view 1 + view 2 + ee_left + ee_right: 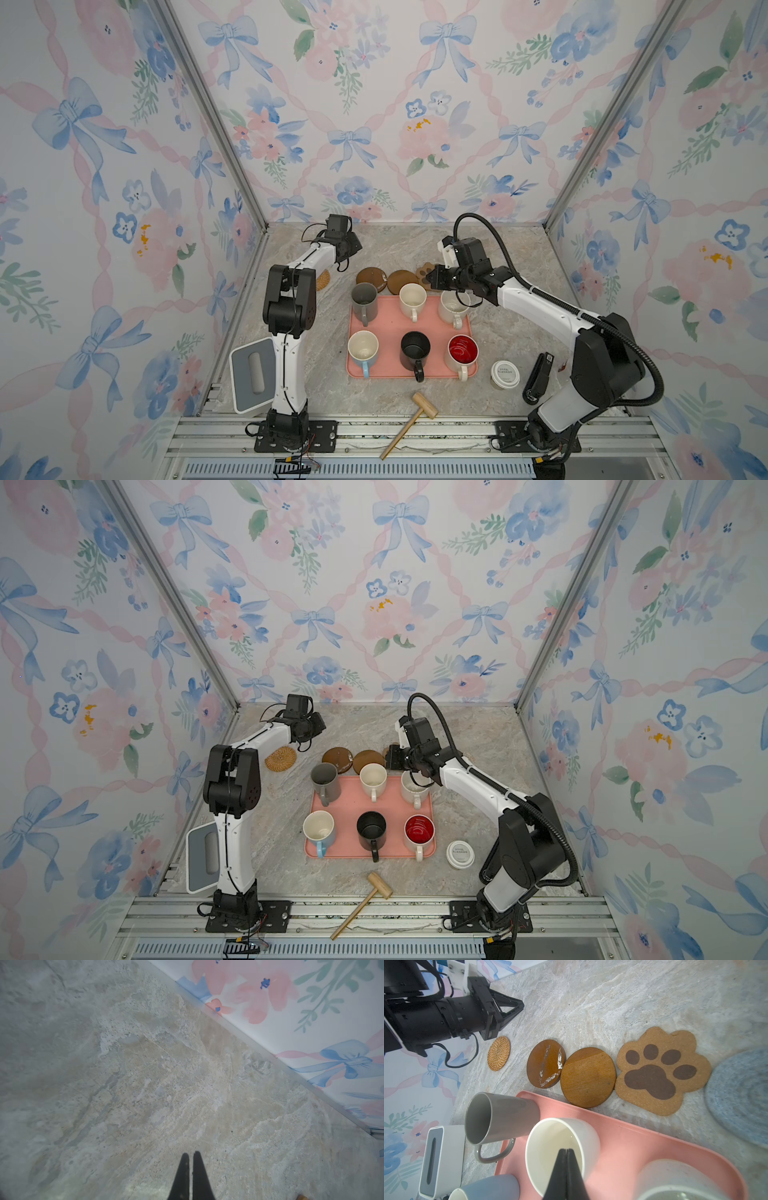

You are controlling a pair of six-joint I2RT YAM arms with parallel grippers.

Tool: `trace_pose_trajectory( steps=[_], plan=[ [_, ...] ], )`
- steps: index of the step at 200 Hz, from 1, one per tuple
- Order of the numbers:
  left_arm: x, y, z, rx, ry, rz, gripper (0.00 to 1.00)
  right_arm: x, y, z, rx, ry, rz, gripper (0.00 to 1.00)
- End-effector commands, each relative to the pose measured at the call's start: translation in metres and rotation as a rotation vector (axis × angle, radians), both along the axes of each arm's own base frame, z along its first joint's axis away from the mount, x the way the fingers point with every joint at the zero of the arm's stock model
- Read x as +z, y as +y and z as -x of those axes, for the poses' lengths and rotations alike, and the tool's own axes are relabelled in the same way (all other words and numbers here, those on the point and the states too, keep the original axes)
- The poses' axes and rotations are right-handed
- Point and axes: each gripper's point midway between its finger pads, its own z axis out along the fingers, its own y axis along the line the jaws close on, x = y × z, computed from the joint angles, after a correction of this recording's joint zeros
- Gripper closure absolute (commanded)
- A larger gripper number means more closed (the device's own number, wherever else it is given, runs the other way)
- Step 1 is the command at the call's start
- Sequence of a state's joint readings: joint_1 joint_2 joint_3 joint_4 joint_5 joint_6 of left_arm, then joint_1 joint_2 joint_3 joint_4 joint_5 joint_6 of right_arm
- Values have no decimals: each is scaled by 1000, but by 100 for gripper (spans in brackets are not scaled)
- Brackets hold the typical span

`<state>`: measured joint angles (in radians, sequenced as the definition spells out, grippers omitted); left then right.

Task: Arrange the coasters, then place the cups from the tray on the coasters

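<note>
All six cups stand on the pink tray point(388, 328): grey mug point(364, 301), cream mug point(412, 298) and speckled mug point(454, 307) in the far row, light-blue mug point(363, 351), black mug point(415, 351) and red-inside mug point(462, 353) in the near row. Behind the tray, the coasters lie on the surface point(324, 374): rattan round point(281, 759), two touching wooden rounds point(546, 1063) point(588, 1077), paw coaster point(660, 1072), and what seems a grey-blue woven one point(741, 1095), blurred. The left hand point(191, 1155), tips together and empty, hangs over bare surface. The right hand point(566, 1150), tips together and empty, is by the cream mug.
</note>
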<state>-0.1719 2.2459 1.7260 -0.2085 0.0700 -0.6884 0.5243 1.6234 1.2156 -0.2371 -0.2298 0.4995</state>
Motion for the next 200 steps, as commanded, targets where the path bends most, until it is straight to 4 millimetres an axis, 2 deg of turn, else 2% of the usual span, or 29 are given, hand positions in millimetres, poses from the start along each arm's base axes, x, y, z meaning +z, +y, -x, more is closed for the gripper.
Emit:
trace_pose_trajectory(
  steps=[1, 27, 60, 115, 157, 200],
  plan=[
    [-12, -25, -1, -83, 18, -6, 100, 12, -9, 2, -10, -25, 12, 100],
    [-26, -36, 2, -107, 40, -3, 100, 11, -12, 1, -15, -24, 13, 100],
    [-34, -45, 10, -133, 56, -15, 100, 9, -15, 0, -21, -19, 7, 100],
    [-38, -48, 17, -163, 71, -15, 100, 7, -16, -1, -21, -14, -2, 100],
    [-51, -48, 30, -179, 109, -15, 100, 8, -17, -1, -22, -17, -4, 100],
    [-55, -48, 42, -190, 129, -21, 100, 8, -17, -1, -24, -16, -9, 100]
  ],
)
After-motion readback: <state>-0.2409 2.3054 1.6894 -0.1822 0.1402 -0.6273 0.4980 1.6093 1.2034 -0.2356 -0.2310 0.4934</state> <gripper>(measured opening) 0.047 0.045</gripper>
